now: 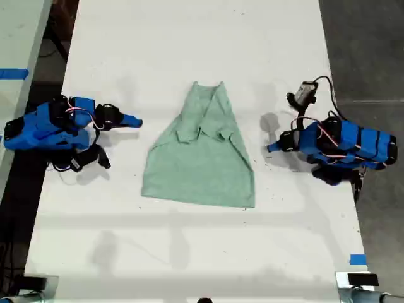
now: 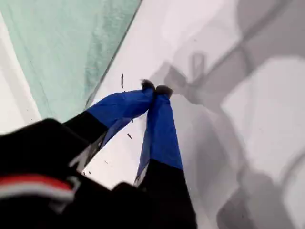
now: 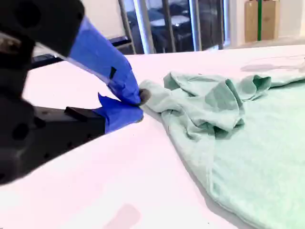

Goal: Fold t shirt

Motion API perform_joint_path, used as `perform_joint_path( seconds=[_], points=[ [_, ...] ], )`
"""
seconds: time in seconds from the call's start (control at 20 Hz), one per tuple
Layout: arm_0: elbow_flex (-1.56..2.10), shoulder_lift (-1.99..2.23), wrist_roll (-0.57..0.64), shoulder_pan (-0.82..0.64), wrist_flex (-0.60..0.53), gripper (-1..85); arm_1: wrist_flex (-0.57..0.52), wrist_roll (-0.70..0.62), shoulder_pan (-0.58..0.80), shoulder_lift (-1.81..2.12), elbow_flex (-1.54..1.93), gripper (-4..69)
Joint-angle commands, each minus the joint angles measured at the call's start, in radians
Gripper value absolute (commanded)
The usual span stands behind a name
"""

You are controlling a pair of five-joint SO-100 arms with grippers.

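Note:
The pale mint-green t shirt (image 1: 199, 164) lies flat in the middle of the white table (image 1: 189, 252), narrow end toward the far side, with both sleeves folded in over its chest. My first gripper (image 1: 271, 148) is on the exterior view's right, shut and holding nothing, a short way off the shirt's side edge. In its wrist view the gripper (image 2: 155, 88) points down at bare table, with the shirt (image 2: 62, 47) beside it. My second gripper (image 1: 136, 120), on the exterior view's left, is also shut on nothing. Its wrist view shows the gripper (image 3: 139, 105) level with the shirt's (image 3: 252, 143) crumpled folded sleeves.
A small grey device on a black cable (image 1: 305, 93) sits behind the first arm. Blue tape marks (image 1: 357, 259) the table near the exterior view's lower right. Dark floor borders the table on both sides. Small dark specks (image 2: 122, 80) dot the table by the first gripper.

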Motion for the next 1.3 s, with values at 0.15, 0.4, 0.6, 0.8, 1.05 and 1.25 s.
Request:
perform_joint_path(
  seconds=[0.15, 0.4, 0.6, 0.8, 1.05, 1.25],
  points=[
    [-0.005, 0.005, -0.028, 0.002, 0.009, -0.2, 0.13, 0.215, -0.038, 0.012, -0.055, -1.9],
    [-0.005, 0.005, -0.028, -0.003, 0.009, -0.2, 0.132, 0.195, -0.009, 0.011, -0.112, -1.9],
    [-0.005, 0.005, -0.026, -0.003, 0.009, -0.2, -0.02, 0.273, -0.13, -0.198, -0.198, 2.2],
    [-0.005, 0.005, -0.026, -0.003, 0.009, -0.2, -0.189, 0.376, -0.25, -0.706, -0.423, 5.6],
    [-0.005, 0.005, -0.026, 0.0, 0.011, -0.2, -0.393, 0.428, -0.342, -1.278, -0.652, 9.5],
    [-0.005, 0.005, -0.025, 0.0, 0.011, -0.2, -0.411, 0.425, -0.356, -1.419, -0.753, 13.8]
  ],
)
